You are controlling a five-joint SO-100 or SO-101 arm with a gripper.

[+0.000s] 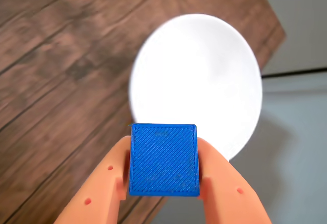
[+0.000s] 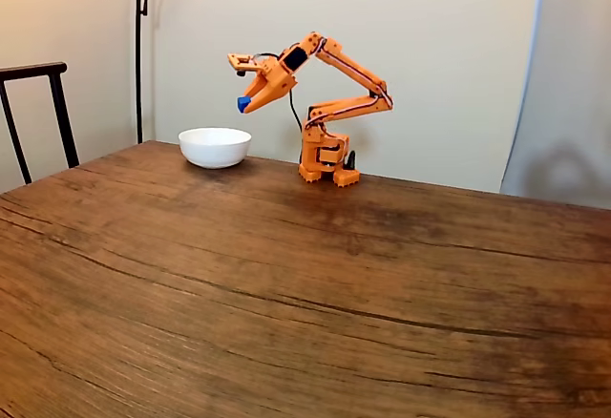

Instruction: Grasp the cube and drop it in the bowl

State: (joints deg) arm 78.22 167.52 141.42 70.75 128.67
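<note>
1. The wooden table fills the near and middle ground of the fixed view, dark brown with a long grain; its near edge and both sides are cut off by the frame. In the wrist view its far right corner shows, blurred, with a pale floor beyond.
2. A dark chair stands at the far left of the fixed view, cut by the frame edge so only part of its back shows. A thin black lamp pole rises beside it; its top runs out of the picture.
3. The orange arm stands at the far side of the table, its base just right of the bowl, folded and reaching left.
4. The bowl sits on the table left of centre in the fixed view. In the wrist view it is a soft, overexposed white disc; its inside cannot be made out and its near rim is hidden behind the cube.
5. The gripper hangs in the air above the bowl's right rim, clamped on the cube. Its 2 fingers press the cube's left and right faces; their bases are cut off.
6. The cube is bright blue, held clear of the table; in the fixed view it is only a small blue speck.
</note>
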